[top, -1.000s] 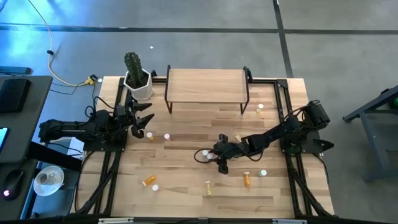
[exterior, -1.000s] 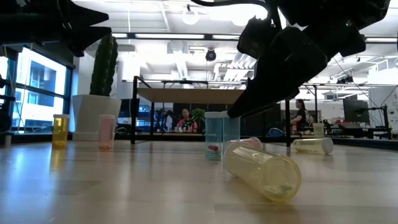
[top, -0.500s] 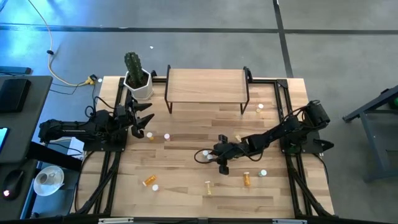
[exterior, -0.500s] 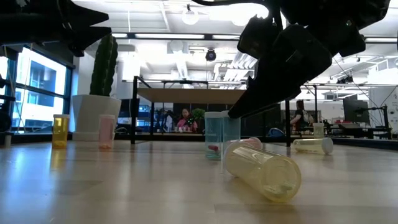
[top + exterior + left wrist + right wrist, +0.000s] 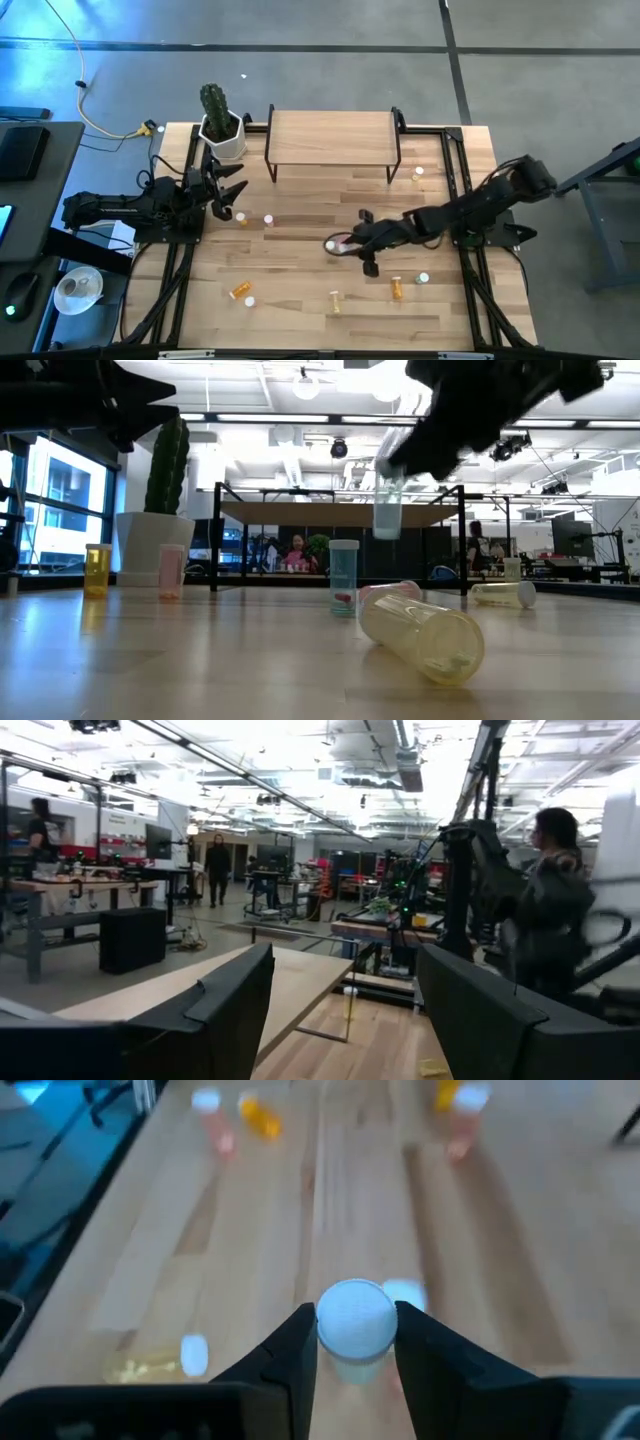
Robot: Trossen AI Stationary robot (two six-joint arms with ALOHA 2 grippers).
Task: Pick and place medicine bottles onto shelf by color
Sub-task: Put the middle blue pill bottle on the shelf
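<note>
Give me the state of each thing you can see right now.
Right gripper: fingers shut on pale bottle, lifted off the table.
Left gripper: fingers open, empty, at the table's left edge.
Shelf: nothing on top.
Yellow bottle: lying on its side.
Teal bottle: upright.

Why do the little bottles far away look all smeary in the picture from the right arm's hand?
Right wrist view: the white cap between the right gripper fingers is fairly crisp, but the orange bottle beyond is smeared. Low view: ceiling lights glare.
</note>
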